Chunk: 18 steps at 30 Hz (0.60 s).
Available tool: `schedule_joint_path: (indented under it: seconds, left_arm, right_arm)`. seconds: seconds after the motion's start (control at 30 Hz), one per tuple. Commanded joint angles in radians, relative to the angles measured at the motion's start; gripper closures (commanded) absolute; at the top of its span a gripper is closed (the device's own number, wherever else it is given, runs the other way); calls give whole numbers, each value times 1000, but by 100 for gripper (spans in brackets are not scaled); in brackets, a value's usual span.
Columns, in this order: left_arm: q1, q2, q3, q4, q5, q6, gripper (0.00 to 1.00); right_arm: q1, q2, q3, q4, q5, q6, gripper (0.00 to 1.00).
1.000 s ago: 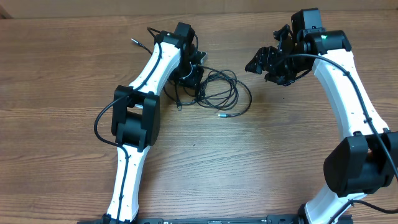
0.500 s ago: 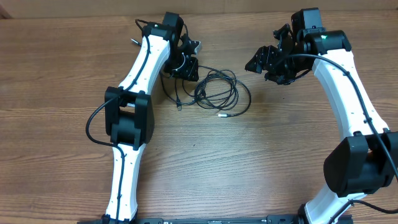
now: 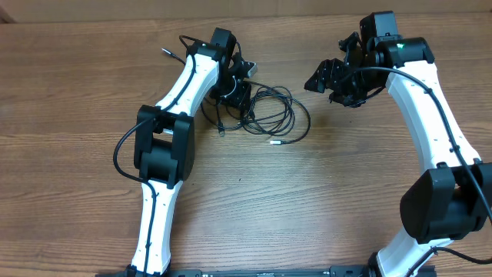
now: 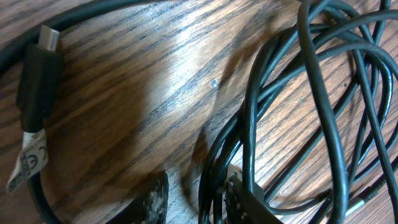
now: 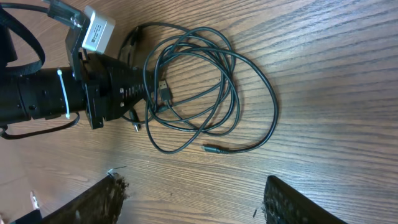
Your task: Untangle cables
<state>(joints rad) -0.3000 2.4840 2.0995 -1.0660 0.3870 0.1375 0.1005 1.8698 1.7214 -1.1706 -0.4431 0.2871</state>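
You're looking at robotics lab or test-bench setup, not home or shop. What shows it:
- left arm (image 3: 184, 92) and right arm (image 3: 430, 115), white shells with black joints, based at near edge of wood-grain tabletop (image 3: 77, 192)
- black rail (image 3: 269, 271) along that edge
- white zip tie (image 5: 64, 94) and small labelled grey box (image 5: 97, 31) fixed on left arm's wrist
- loose black cables (image 3: 273, 111) lying on tabletop
- pale strip (image 3: 92, 6) beyond far edge; too little shows to tell you more about room

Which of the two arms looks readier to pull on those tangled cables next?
Left. The left end effector is down at the cables, fingers straddling strands at the coil's edge. The right end effector hangs off to the side, open and empty.
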Motion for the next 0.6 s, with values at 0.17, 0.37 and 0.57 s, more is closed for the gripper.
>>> schedule_joint_path:
  seconds: [0.17,0.37,0.57]
  left_arm:
    - [-14,16,-34,-38,-98,-64,96]
    - [5,-154,162,-111,-98,-137,96]
    - [6,-373,221,-125,-42,-219,96]
  right_arm:
    - [10,-11,13,17,2,-1,32]
    - [58,-11,14,90,-77,-5,31]
    - [84,-11,14,198,-244,28,32]
